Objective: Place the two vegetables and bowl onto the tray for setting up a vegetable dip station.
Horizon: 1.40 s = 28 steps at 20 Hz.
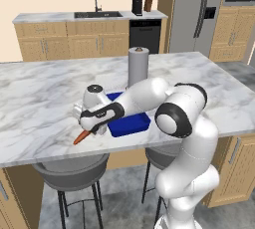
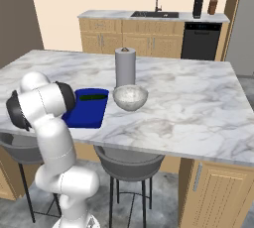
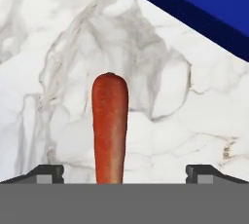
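Carrot (image 3: pixel 110 128) on marble counter (image 3: pixel 58 47) between wide-open fingers (image 3: pixel 48 173), blue tray (image 3: pixel 209 4) just beside, no writing visible

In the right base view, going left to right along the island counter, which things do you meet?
Robot arm → blue tray with the dark green cucumber at its far end → paper towel roll → marbled bowl.
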Available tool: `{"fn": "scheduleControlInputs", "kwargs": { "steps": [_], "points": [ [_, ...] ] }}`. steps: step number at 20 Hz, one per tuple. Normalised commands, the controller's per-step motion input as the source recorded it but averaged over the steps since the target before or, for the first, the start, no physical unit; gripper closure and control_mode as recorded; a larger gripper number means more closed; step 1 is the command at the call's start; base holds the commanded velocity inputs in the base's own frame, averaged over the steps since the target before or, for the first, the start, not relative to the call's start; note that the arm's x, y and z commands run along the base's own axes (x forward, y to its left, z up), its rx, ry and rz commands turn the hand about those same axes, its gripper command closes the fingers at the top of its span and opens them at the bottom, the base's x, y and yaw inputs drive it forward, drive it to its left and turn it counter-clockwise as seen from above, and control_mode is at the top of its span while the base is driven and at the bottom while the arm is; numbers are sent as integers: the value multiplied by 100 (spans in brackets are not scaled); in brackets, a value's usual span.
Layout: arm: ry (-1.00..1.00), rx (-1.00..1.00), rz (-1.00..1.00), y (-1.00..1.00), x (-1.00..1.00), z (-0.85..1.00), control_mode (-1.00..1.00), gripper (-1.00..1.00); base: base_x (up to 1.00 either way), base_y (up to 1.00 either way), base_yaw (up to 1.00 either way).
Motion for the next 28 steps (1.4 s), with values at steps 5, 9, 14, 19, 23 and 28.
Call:
{"fn": "scheduleControlInputs", "kwargs": {
  "steps": [5, 9, 14, 19, 23, 28],
  "points": [
    [0, -1, 0, 3, 6, -23, -100, -100, 0, 0, 0],
    [0, 0, 0, 0, 6, -27, -100, -100, 0, 0, 0],
    [0, 0, 0, 0, 11, -23, -100, -100, 0, 0, 0],
    [0, 0, 0, 0, 25, -14, -100, -100, 0, 0, 0],
    [0, 0, 0, 4, 25, -14, -100, -100, 0, 0, 0],
    [0, -2, 0, 13, 7, -17, -100, 100, 0, 0, 0]
  ]
}}
